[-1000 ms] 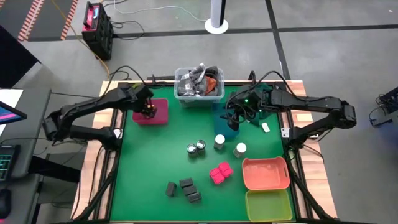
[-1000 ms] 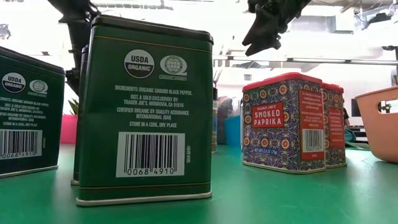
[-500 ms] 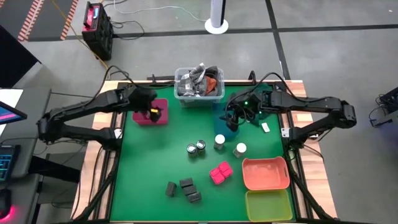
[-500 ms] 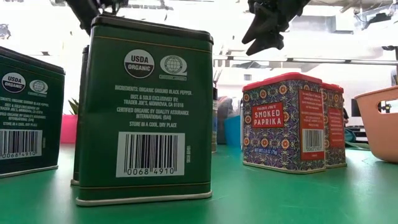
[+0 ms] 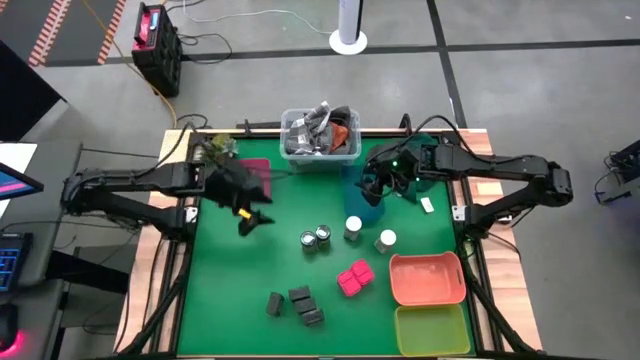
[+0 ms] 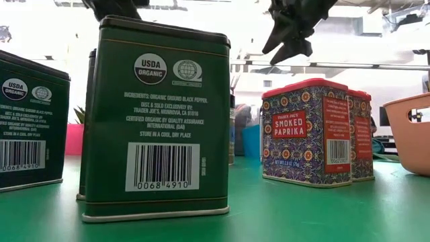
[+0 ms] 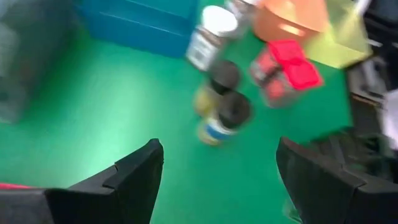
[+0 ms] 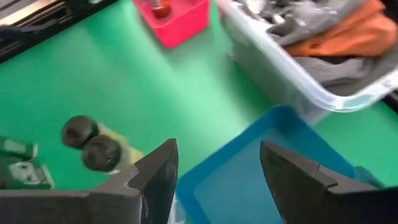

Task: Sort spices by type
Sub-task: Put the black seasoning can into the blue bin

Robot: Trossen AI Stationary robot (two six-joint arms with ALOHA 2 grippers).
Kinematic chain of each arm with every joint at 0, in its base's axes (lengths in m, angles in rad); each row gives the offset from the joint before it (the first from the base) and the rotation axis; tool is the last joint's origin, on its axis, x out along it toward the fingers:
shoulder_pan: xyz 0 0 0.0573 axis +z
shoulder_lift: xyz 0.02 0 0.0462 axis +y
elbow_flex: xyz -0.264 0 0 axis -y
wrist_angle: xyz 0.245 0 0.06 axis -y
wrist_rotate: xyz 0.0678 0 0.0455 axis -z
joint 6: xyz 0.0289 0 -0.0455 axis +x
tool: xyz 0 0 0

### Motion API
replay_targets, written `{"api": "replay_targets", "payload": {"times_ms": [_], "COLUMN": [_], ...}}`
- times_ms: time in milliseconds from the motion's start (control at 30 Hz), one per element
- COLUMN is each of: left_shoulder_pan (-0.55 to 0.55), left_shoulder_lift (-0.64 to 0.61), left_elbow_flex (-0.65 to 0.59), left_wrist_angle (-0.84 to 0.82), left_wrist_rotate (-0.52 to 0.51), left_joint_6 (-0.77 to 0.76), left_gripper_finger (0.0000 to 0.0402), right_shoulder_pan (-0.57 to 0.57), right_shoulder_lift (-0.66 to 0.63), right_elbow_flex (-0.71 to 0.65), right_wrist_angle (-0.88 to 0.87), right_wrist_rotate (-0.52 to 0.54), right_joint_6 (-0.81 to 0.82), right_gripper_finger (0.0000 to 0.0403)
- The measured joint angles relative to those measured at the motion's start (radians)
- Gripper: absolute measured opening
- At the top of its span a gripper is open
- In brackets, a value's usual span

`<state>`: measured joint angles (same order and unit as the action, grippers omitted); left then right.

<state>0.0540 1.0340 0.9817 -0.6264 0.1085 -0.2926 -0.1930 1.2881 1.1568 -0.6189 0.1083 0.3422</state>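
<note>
The spices stand upright on the green mat. In the high view I see two dark round jars (image 5: 316,238), two white-capped jars (image 5: 353,228) (image 5: 386,240), the pink blocks (image 5: 354,277) and several dark grey boxes (image 5: 300,302). My left gripper (image 5: 252,218) is open, above the mat to the left of the dark jars (image 7: 229,93), touching nothing. My right gripper (image 5: 372,190) is open and hovers over the blue tray (image 8: 261,168). In the low view the boxes are green pepper tins (image 6: 161,114) and the pink blocks are paprika tins (image 6: 306,131).
A clear bin of clutter (image 5: 320,140) sits at the far edge, between the pink tray (image 5: 255,172) and the blue tray (image 5: 362,205). A small item (image 8: 158,7) stands in the pink tray. The orange tray (image 5: 427,278) and yellow-green tray (image 5: 432,330) fill the near right corner.
My left gripper has left the pink tray. It swung toward the near edge and a little to the right, out over the mat toward the dark round jars. The spices have not moved.
</note>
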Motion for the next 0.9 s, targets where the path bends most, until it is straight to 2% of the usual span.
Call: {"api": "replay_targets", "payload": {"times_ms": [167, 433, 633, 900], "left_shoulder_pan": [-0.163, -0.386, -0.486, -0.552], "left_shoulder_lift": [0.031, 0.173, 0.333, 0.566], "left_elbow_flex": [0.000, 0.015, 0.146, 0.397], "left_wrist_angle": [-0.023, -0.039, -0.107, -0.274], "left_wrist_rotate": [-0.005, -0.026, -0.080, -0.035], "left_joint_6": [-0.221, -0.667, -0.913, -1.175], "left_gripper_finger": [0.0300, 0.0300, 0.0300, 0.0300], "right_shoulder_pan": [-0.028, -0.068, -0.087, -0.091], "right_shoulder_lift": [0.000, 0.001, 0.001, 0.000], "right_elbow_flex": [0.000, 0.034, 0.076, 0.098], "right_wrist_angle": [0.002, -0.017, -0.016, -0.015], "right_wrist_rotate": [0.006, 0.007, 0.010, 0.011], "right_joint_6": [-0.034, -0.148, -0.267, -0.363], "right_gripper_finger": [0.0255, 0.0255, 0.0255, 0.0255]}}
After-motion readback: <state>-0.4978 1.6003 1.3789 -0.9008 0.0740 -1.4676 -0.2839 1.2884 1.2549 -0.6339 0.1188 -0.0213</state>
